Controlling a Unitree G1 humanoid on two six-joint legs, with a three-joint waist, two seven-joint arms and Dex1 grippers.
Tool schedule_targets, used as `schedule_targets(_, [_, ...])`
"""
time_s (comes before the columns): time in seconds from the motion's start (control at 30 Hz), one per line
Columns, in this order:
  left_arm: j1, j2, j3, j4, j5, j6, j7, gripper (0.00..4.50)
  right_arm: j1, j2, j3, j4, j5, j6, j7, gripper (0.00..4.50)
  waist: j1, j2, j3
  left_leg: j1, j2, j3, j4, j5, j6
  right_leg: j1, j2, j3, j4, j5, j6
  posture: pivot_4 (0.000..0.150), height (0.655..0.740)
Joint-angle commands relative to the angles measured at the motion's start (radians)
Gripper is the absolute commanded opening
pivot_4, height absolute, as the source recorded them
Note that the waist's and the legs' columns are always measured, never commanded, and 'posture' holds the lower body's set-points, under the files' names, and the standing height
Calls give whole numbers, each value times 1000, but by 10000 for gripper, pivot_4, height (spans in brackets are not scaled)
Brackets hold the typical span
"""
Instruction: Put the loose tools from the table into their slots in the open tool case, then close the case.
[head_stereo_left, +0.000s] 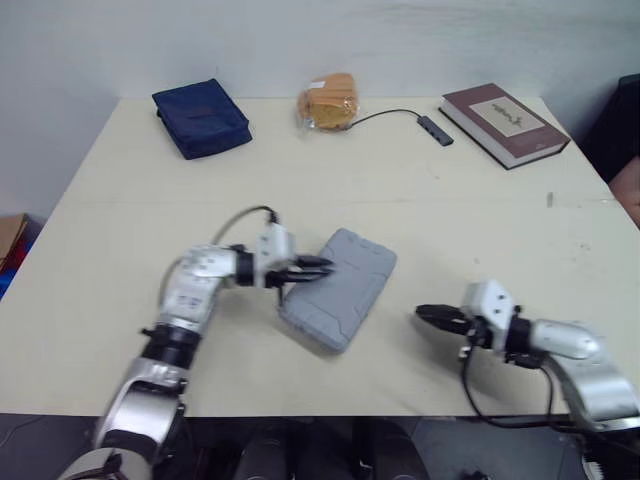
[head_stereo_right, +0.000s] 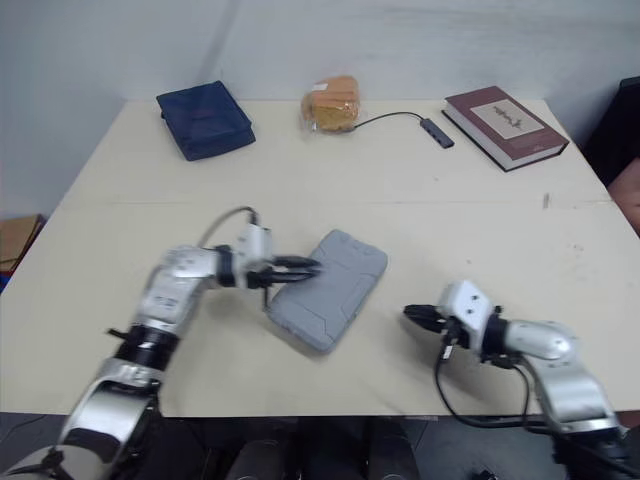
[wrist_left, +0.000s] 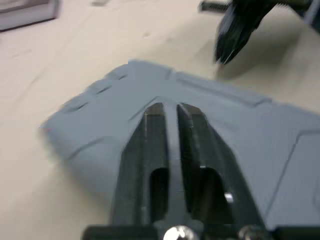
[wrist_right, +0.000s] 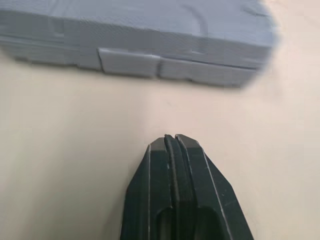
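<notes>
The grey tool case lies shut, lid down, askew in the middle of the table. My left gripper reaches in from the left, its black fingers shut and moving fast over the case's lid near its left edge; the left wrist view shows the fingertips over the grey lid. My right gripper is shut with nothing in it, low over the bare tabletop to the right of the case. In the right wrist view its tip points at the case's latched side, a short way off.
At the back of the table lie a navy pouch, a bagged bread roll, a small USB hub on a black cable and a dark red book. The table's front edge runs just below both arms.
</notes>
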Motion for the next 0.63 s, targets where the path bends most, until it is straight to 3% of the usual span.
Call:
schedule_targets(0.03, [93, 104, 120, -126, -66, 112, 24, 22756, 7, -67, -121, -30, 52, -51, 54, 15489, 0, -1, 1, 1, 0, 0, 0, 0, 0, 0, 0, 0, 0, 0, 0, 1500, 7400])
schedule_targets(0.2, [358, 276, 284, -236, -97, 208, 16, 44981, 15, -166, -242, 37, 24, -152, 102, 41686, 4, -1, 5, 0, 0, 0, 0, -4, 6, 1, -2, 0, -1, 0, 1, 1500, 7400])
schedule_targets(0.23, [409, 301, 312, -248, -94, 207, 14, 45000, 16, -187, -272, 61, 30, -158, 113, 44331, 4, -2, 8, 0, 0, 0, 0, -4, 5, 0, -2, 0, -2, 0, 1, 1500, 7400])
schedule_targets(0.47, [547, 339, 422, -277, -75, 170, 83, 45000, -25, -275, -337, 181, 25, -217, 153, 44331, 20, -1, 10, 0, 0, -2, -1, -9, 1, 0, -4, 7, -4, 0, 0, 1500, 7400])
schedule_targets(0.63, [535, 283, 396, -293, -93, 200, 142, 45000, -95, -233, -242, 148, 22, -182, 109, 44331, 17, 2, 12, 0, 0, -1, -5, -7, 0, -2, -3, 8, -4, -1, -1, 1500, 7400])
